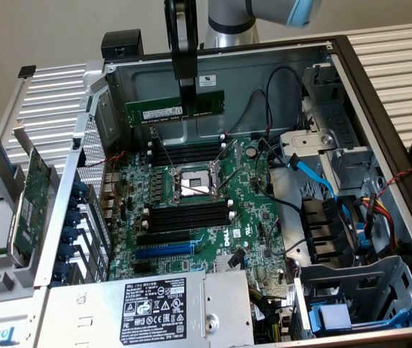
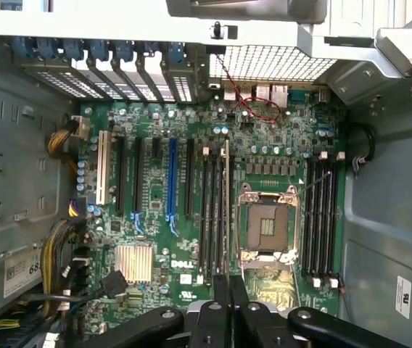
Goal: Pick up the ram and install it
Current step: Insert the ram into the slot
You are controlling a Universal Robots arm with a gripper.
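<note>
The ram (image 1: 155,111), a long narrow green stick with a white label, hangs level in the air inside the open computer case. My gripper (image 1: 189,101) is shut on it, its black fingers clamping the stick right of its middle. The stick hovers above the near bank of black memory slots (image 1: 188,154), clear of the motherboard (image 1: 253,210). In the wrist view my fingers (image 2: 221,290) point down at the board, and the ram (image 2: 225,217) shows edge-on as a thin strip over the memory slots (image 2: 213,217) beside the CPU socket (image 2: 268,225).
A second bank of memory slots (image 1: 188,214) lies on the far side of the CPU socket (image 1: 191,183). A green expansion card (image 1: 32,203) stands outside the case at the exterior view's left. The power supply (image 1: 162,308) sits at the front, cables and a drive cage (image 1: 351,217) at the right.
</note>
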